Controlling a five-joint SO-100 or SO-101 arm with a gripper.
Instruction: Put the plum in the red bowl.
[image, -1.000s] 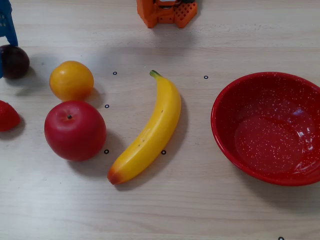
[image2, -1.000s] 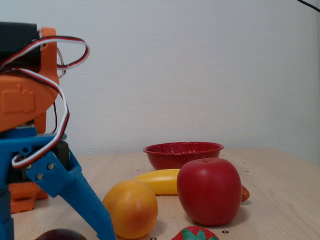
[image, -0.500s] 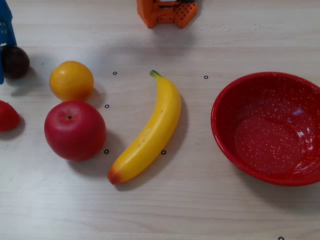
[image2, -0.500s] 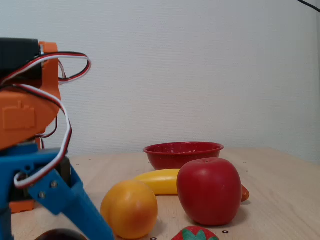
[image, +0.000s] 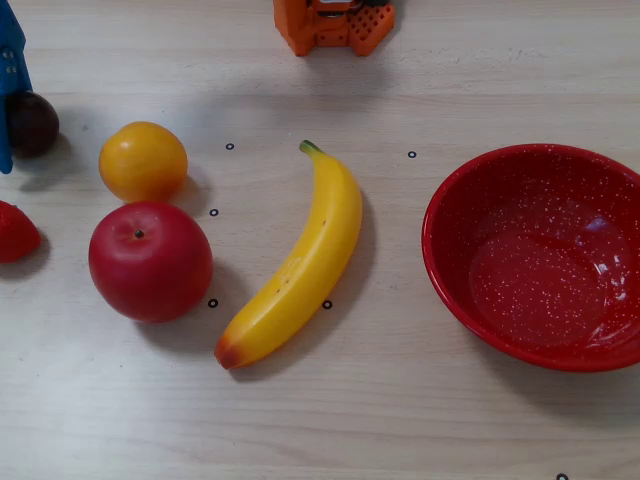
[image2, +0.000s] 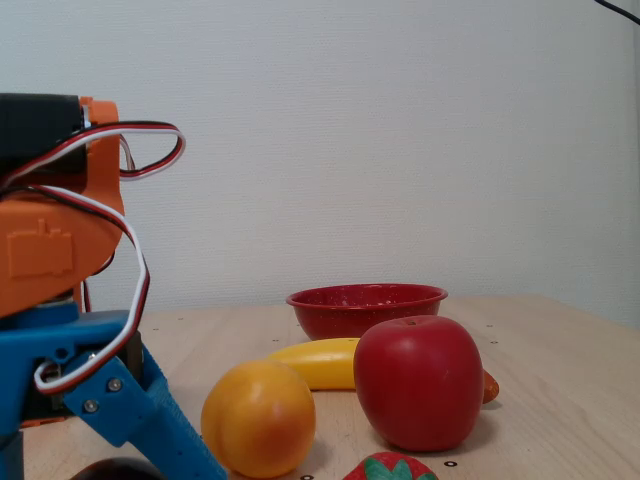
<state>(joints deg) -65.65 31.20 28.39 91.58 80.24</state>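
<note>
Red bowl (image: 540, 255) sits empty, taken here as the landmark; in the top-down fixed view it is at the right side of the table (image: 400, 420), nothing inside but its speckled glaze. Plum (image: 31, 123) is far from the bowl, at the opposite left edge, still on the table surface and not lifted as far as can be judged. Between plum and bowl, working toward the bowl: orange (image: 143, 160), apple (image: 150, 261) just below the orange, then the banana (image: 300, 262) lying nearest the bowl. A strawberry (image: 14, 231) lies at the left edge, below the plum, also well apart from the bowl. Gripper (image: 12, 100): a blue finger shows touching or just beside the plum's left side; in the low side view the blue fingers (image2: 150, 410) come down toward a dark curve (image2: 118, 469) at the bottom edge, likely the plum. The second finger is out of frame, so whether the jaws are wide, narrow or clamped on the plum cannot be told. Judgement: task at its early stage, reach made or grasp in hand. Left to do: secure the plum, lift, carry across past the other fruit, release in the bowl.
</note>
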